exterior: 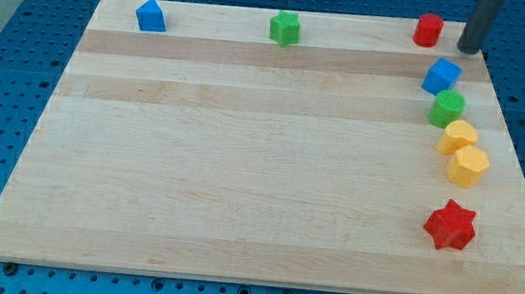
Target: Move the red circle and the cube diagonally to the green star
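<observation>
Red circle [428,30] sits just left of my tip [469,49], apart; the tool, a bare rod, holds nothing. Approach step: next push leftward toward green star [285,28], moving red circle.

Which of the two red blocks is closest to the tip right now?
The red circle at the view's top right, just left of my tip. The other, the red star, lies far down the board's right side, below the yellow blocks.
</observation>
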